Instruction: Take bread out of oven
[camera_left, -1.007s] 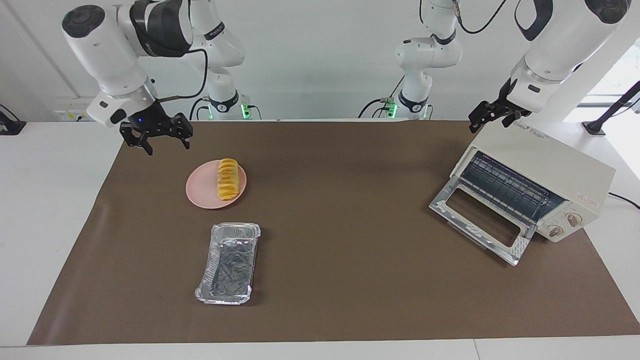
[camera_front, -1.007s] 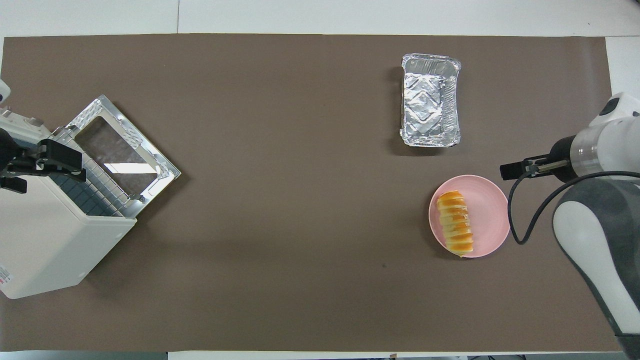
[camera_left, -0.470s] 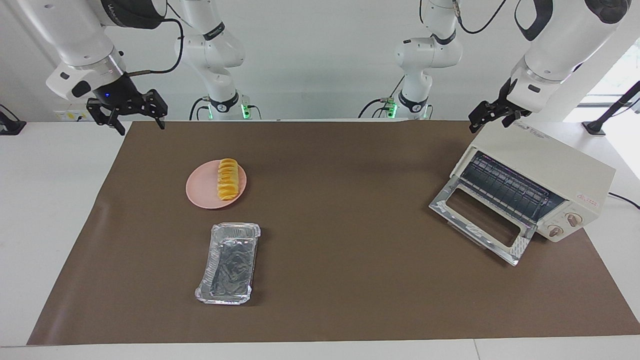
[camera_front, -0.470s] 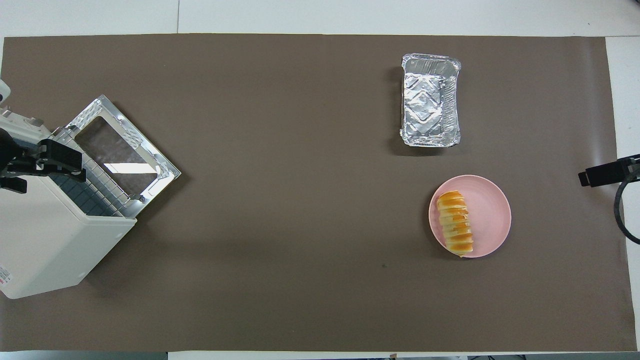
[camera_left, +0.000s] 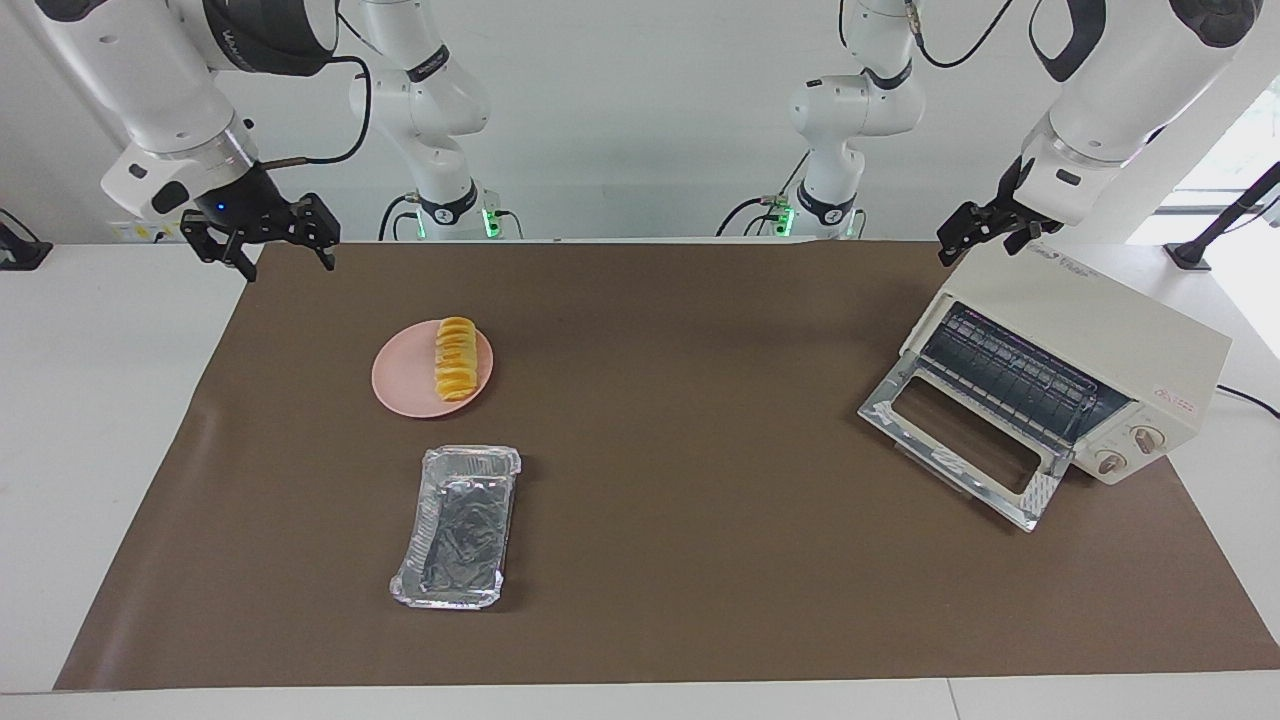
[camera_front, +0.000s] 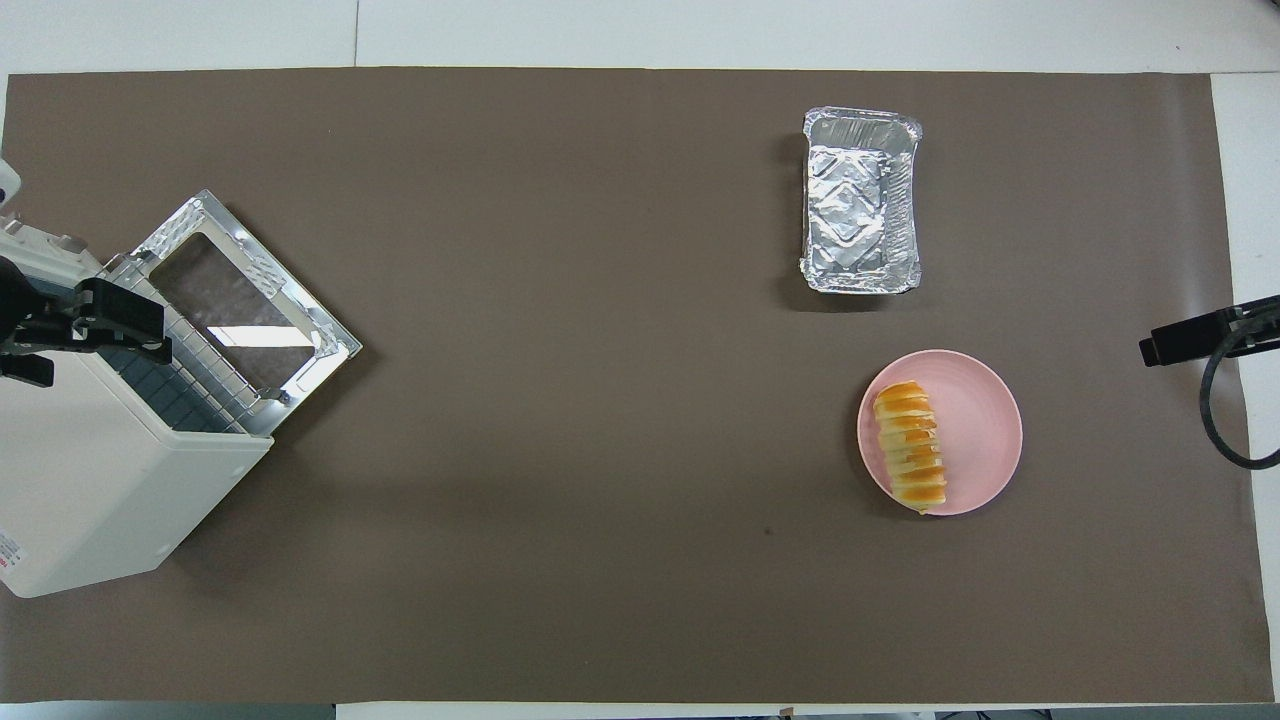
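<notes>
Bread (camera_left: 455, 358) sits on pink plate (camera_left: 400, 385), oven (camera_left: 1080, 360) empty, door down; both my grippers spread, empty—task looks done.

I have two fixed cameras. One sits high across the table (camera_left: 640, 620), facing my arms' bases and taking in the whole brown mat and back wall. The other hangs above the table, looking almost straight down. Both stand well back. They share the mat, turned half round: the oven (camera_left: 1085, 345) (camera_front: 95, 470) lies at contrary edges.
</notes>
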